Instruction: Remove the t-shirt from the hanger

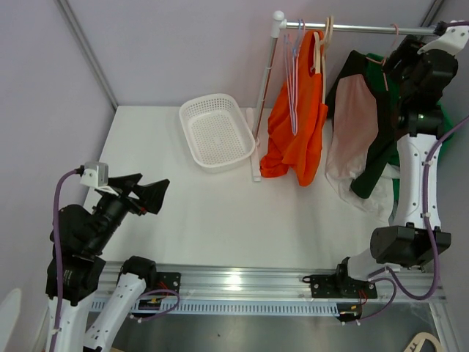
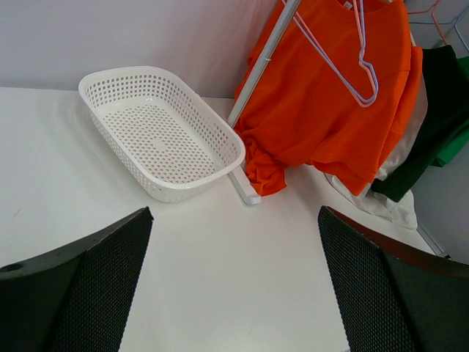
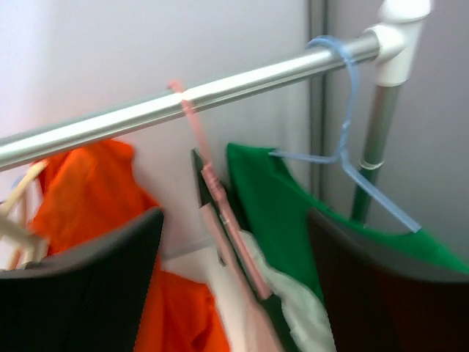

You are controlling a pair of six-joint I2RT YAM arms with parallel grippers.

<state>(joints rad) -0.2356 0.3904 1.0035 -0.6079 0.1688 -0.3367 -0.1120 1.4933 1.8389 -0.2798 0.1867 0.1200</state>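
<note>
A black and white t-shirt (image 1: 357, 125) hangs on a pink hanger (image 3: 229, 220) from the steel rail (image 1: 366, 28). An orange t-shirt (image 1: 297, 128) hangs to its left, with an empty lilac hanger (image 2: 352, 66) in front of it. A green t-shirt (image 3: 293, 213) hangs on a blue hanger (image 3: 350, 158) at the rail's right end. My right gripper (image 1: 396, 62) is open, raised just under the rail, its jaws either side of the pink hanger (image 3: 234, 286) without touching it. My left gripper (image 1: 146, 194) is open and empty, high over the table at the left (image 2: 234, 293).
A white perforated basket (image 1: 216, 132) stands on the table left of the rack's upright post (image 1: 265, 95). The post's foot bar (image 2: 242, 183) lies on the table beside the basket. The shirts' hems rest on the table at the right back.
</note>
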